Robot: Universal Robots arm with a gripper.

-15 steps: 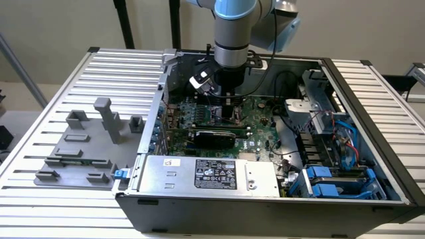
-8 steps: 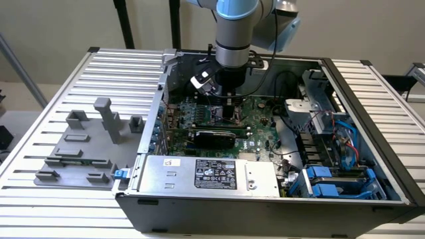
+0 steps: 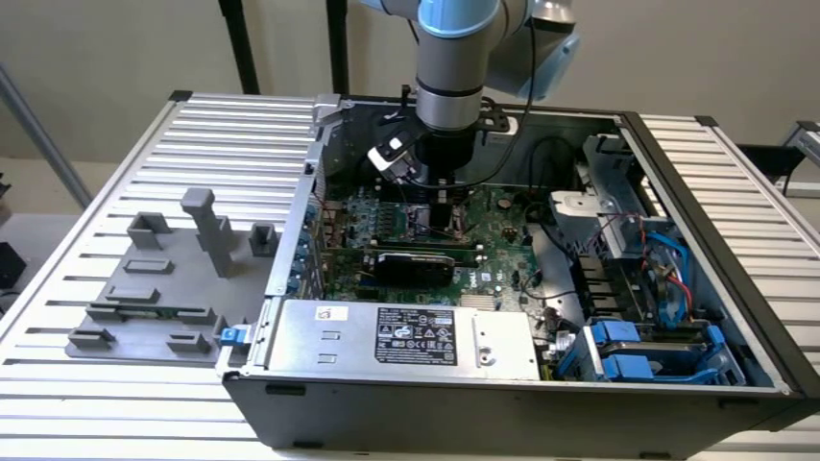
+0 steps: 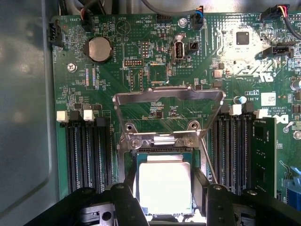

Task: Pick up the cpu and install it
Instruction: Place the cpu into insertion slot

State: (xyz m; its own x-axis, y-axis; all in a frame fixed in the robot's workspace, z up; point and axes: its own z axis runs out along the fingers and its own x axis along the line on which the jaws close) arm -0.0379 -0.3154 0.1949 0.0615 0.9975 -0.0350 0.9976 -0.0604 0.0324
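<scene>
Starting at the exterior view's left: grey fixture block (image 3: 154, 288) with upright posts, sitting on the slatted worktop (image 3: 58, 317). Just beside it, toward the middle, an open computer case (image 3: 513, 408), with a grey power supply box (image 3: 403, 336) bearing a black label along the near wall. Over the green motherboard (image 3: 506, 235), a robot arm (image 3: 451, 67) pointing straight down into the case, tool (image 3: 444, 216) low at board level. Further toward the exterior view's right, blue-tabbed drive bays (image 3: 640, 351).

Seen from the wrist: round coin battery (image 4: 100, 48) near one corner of the board, black memory slots (image 4: 89, 150) flanking the socket (image 4: 127, 160), metal load plate (image 4: 169, 96) standing raised and open. Grips the cpu (image 4: 164, 186), dark fingers (image 4: 129, 200) pressed against two opposite edges, shiny lid facing up. Lies squarely within the socket's outline, just beside the raised plate's hinge. Cannot tell whether fully seated.
</scene>
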